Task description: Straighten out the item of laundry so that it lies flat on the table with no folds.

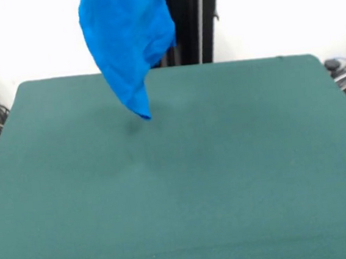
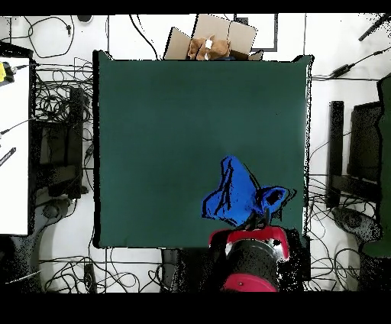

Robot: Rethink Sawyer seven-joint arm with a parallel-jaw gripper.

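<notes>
Blue fabric, bunched and hanging: in the front view the item of laundry (image 1: pixel 129 42) is suspended clear of the table (image 1: pixel 184 183), its top running out of the picture's upper edge and its lowest corner tapering to a point above the green felt, with a faint shadow on the cloth beneath. The gripper itself lies above the frame here, so the shirt hangs directly below it; only a black column shows behind the fabric.

Overhead view: the item of laundry (image 2: pixel 238 192) appears as a crumpled blue mass over the table (image 2: pixel 168 122) near the edge closest to the robot's red and black arm (image 2: pixel 248 256). The gripper can be made out at the fabric's edge, and its fingers are clamped on the cloth. A cardboard box (image 2: pixel 218 40) sits beyond the table's far edge, well away from the shirt.

Risks, as judged: released from this height, the bunched shirt would likely land in a heap with folds. Held so near the table's edge, part of it could drape over the side.
</notes>
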